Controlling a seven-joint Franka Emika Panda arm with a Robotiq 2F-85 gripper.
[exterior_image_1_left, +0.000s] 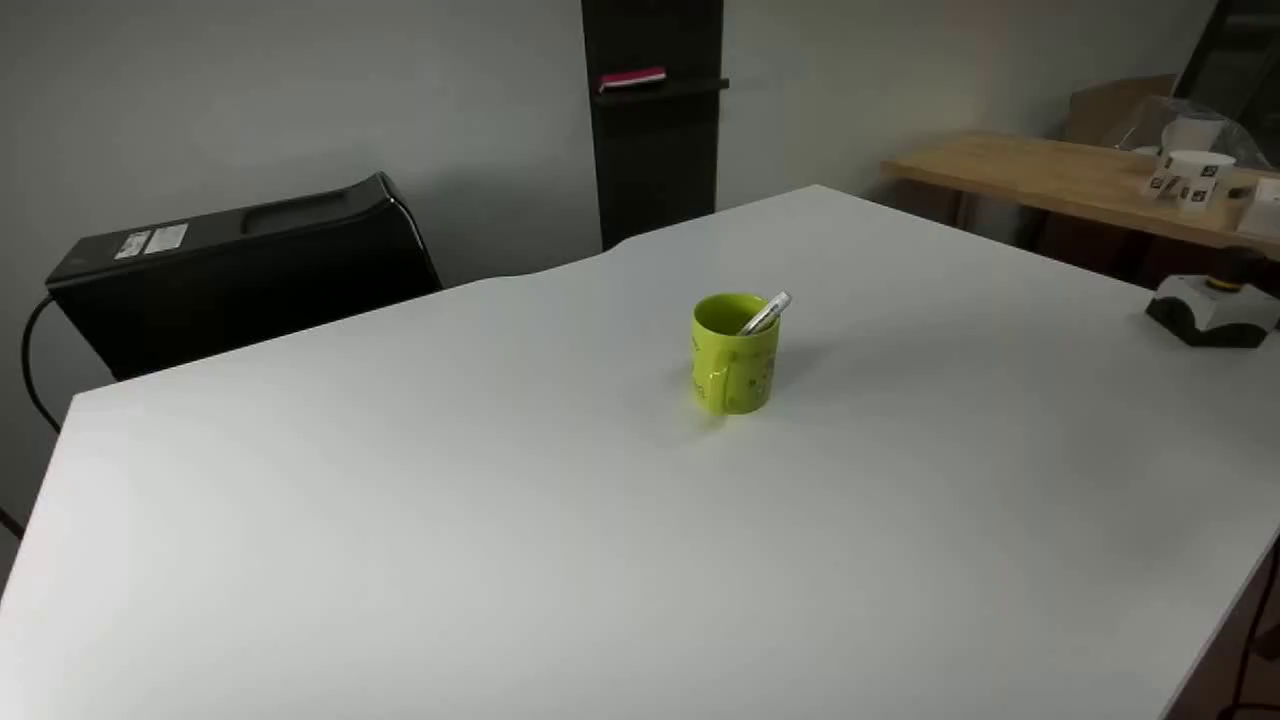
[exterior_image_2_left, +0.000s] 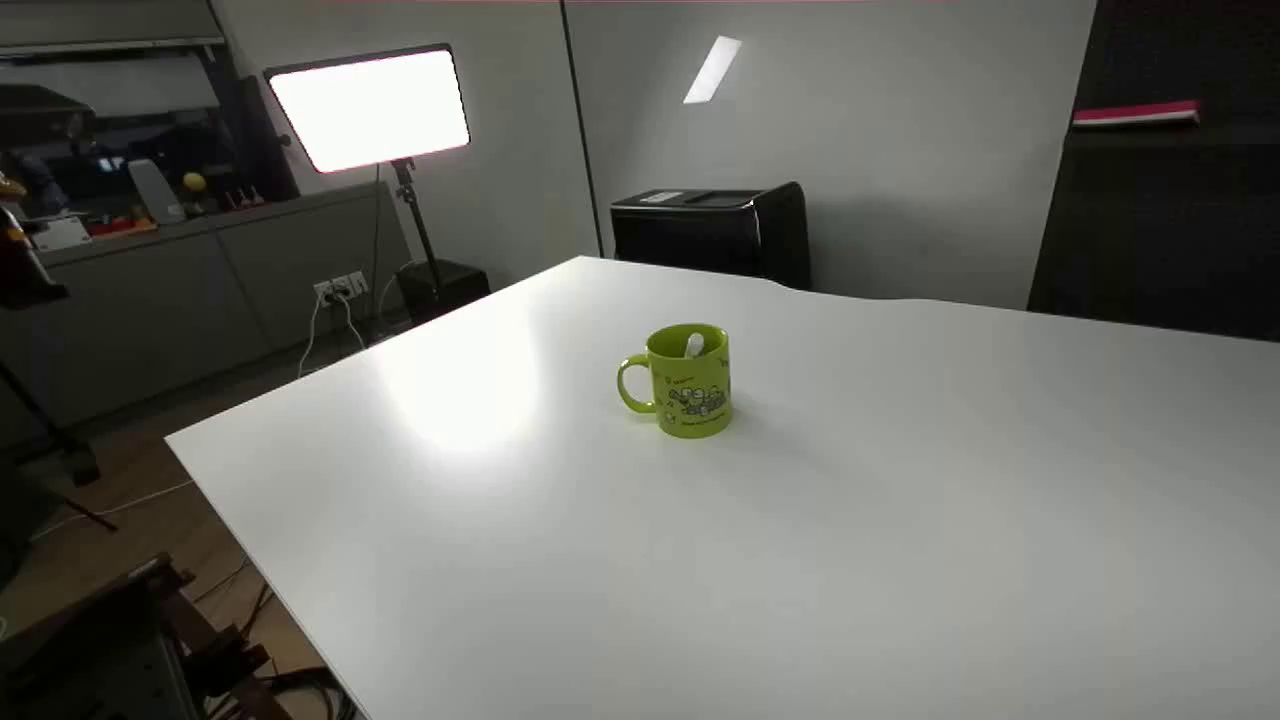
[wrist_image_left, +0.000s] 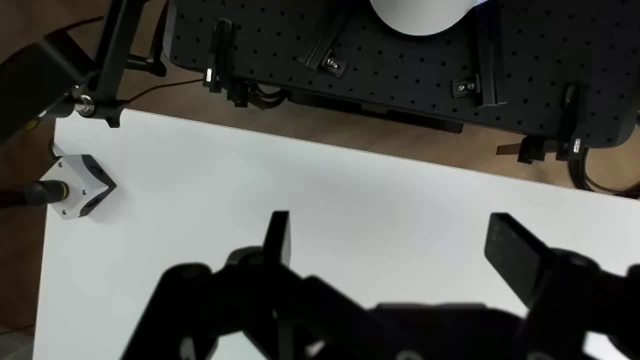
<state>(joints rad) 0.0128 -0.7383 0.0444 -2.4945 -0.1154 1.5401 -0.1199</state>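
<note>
In an exterior view, a white pen (exterior_image_1_left: 765, 314) leans right in a green cup (exterior_image_1_left: 738, 370) on the bench (exterior_image_1_left: 500, 480). The tool (wrist_image_left: 389, 235) is spread wide, holding nothing.

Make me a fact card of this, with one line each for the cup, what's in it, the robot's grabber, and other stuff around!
Main thing: green mug with little drawings, upright on the white table
Its side: handle faces the camera in an exterior view
Inside it: white stick, maybe a marker, tilted and poking out at the top
Grabber: gripper, open, holding nothing, seen only in the wrist view
Also on top: grey-and-black box near an edge
Shining: light panel, lit, beyond the table
</note>
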